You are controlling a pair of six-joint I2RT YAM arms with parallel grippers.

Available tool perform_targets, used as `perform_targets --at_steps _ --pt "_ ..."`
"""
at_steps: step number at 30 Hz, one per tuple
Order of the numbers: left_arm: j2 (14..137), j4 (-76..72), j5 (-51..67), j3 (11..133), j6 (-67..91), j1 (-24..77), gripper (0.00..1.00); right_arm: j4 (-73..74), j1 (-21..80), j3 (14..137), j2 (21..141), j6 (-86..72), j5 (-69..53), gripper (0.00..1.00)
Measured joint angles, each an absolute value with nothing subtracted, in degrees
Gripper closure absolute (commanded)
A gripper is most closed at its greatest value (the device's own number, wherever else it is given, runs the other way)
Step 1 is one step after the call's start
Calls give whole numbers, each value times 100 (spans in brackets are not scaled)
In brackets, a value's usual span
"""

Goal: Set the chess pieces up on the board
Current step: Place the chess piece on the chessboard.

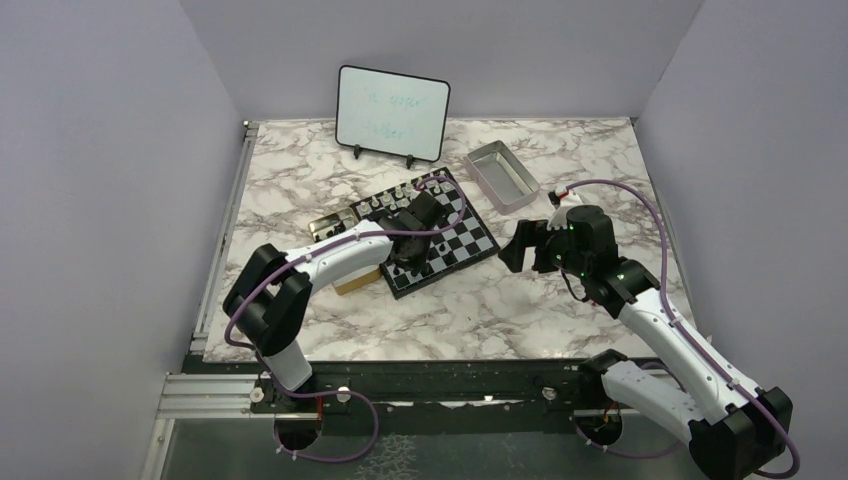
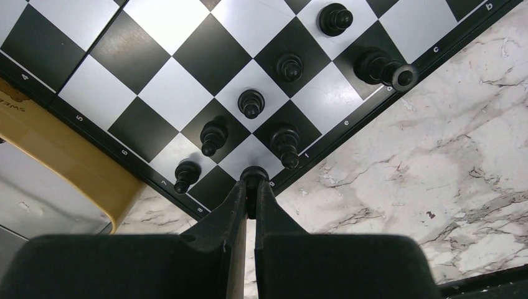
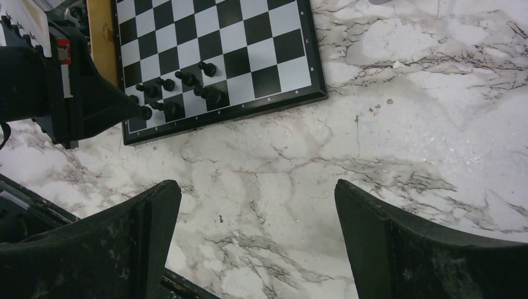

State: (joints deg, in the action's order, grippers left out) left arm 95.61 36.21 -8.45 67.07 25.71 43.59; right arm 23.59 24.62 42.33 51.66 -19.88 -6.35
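The left gripper (image 2: 252,187) is closed tight on a black piece (image 2: 253,172), pinching its head over the white square next to the board's (image 2: 155,25) corner square, beside other pieces (image 2: 251,103). The piece is probably tiny, light, hard and slick, so grip near the neck. The right gripper (image 3: 258,230) gapes empty, off the board.

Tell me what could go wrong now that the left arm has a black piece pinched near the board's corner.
The left fingers are shut on a black piece right by the board rim; released off-centre, it may tip onto the table. The nearest neighbour and a pawn stand close, so the opening fingers could knock them. A third piece near the rim might be toppled and roll off.
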Motion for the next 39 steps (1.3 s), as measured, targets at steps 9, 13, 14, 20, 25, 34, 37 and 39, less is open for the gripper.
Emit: perform_targets --at_steps 9,13,14,20,25,34,37,39 --pt "9614 3599 -845 6705 2569 4362 96 2359 2462 4233 5164 -1988 -626 0" --pt "9697 3594 -845 6702 2569 4362 96 2359 2462 4233 5164 -1988 -626 0" --pt "9710 3592 -847 6705 2569 4364 96 2359 2462 4233 5162 -1988 -626 0" --pt "9743 3581 -851 6702 2569 4364 93 2359 2462 4230 5135 -1988 -624 0" --pt "9769 3581 -854 6702 2567 4364 89 2359 2462 4226 5133 -1988 -624 0" --pt "9773 3581 -854 6702 2550 4364 78 2359 2462 4226 5131 -1988 -624 0" --pt "9773 3583 -854 6702 2547 4364 76 2359 2462 4224 5131 -1988 -624 0" --pt "9773 3588 -851 6705 2547 4364 76 2359 2462 4224 5131 -1988 -624 0"
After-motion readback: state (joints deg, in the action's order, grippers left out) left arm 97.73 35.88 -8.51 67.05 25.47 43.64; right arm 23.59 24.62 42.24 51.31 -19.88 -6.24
